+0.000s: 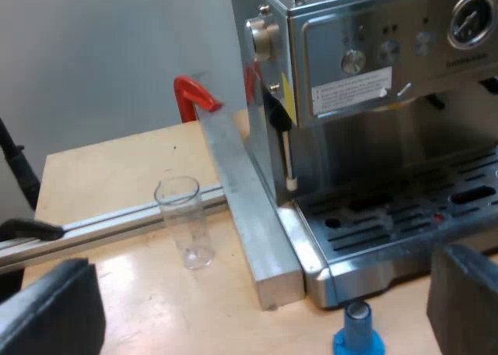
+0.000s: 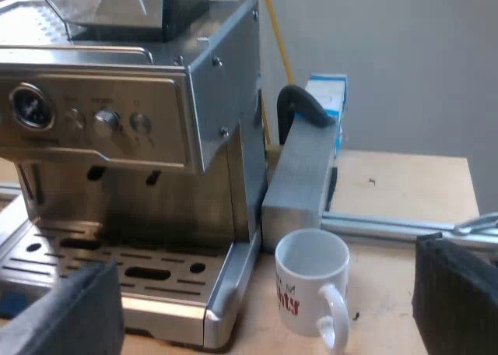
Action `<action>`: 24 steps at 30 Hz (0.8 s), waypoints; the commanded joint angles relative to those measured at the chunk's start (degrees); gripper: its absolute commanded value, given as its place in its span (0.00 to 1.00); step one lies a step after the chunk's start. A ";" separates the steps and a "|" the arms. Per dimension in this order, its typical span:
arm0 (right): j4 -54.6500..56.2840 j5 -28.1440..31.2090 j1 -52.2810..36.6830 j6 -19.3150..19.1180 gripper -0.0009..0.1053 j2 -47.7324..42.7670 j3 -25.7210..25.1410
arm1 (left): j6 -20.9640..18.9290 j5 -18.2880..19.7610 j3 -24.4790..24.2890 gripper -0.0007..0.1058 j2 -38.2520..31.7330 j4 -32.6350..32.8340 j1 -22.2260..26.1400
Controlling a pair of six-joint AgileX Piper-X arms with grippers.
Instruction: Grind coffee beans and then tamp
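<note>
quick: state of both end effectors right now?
Left end effector: open, holding nothing, near the blue tamper.
Right end effector: open, holding nothing, near the mug.

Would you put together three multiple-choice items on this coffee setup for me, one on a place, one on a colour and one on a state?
1. Where does the mug stand?
A. on the table beside the machine
B. on top of the machine
C. on a shelf

2. What colour is the tamper?
A. black
B. blue
C. green

3. How is the measuring glass?
A. lying on its side
B. full of water
C. upright and empty

Answers:
1 A, the mug's base rests on the wood by the machine's corner.
2 B, its body is blue.
3 C, it stands open end up and is clear all through.
</note>
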 commanded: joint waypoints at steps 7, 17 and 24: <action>-5.55 -1.87 -0.37 -0.71 0.73 -2.15 6.73 | -1.09 -1.50 7.78 0.80 -7.90 -9.10 0.01; -7.25 -1.87 -0.37 -0.71 0.73 -2.15 14.20 | -1.09 -1.50 18.55 0.80 -7.77 -15.88 0.01; -7.24 -1.87 -0.37 -1.14 0.73 -2.05 18.54 | -1.09 -1.39 22.89 0.80 -7.77 -15.85 0.01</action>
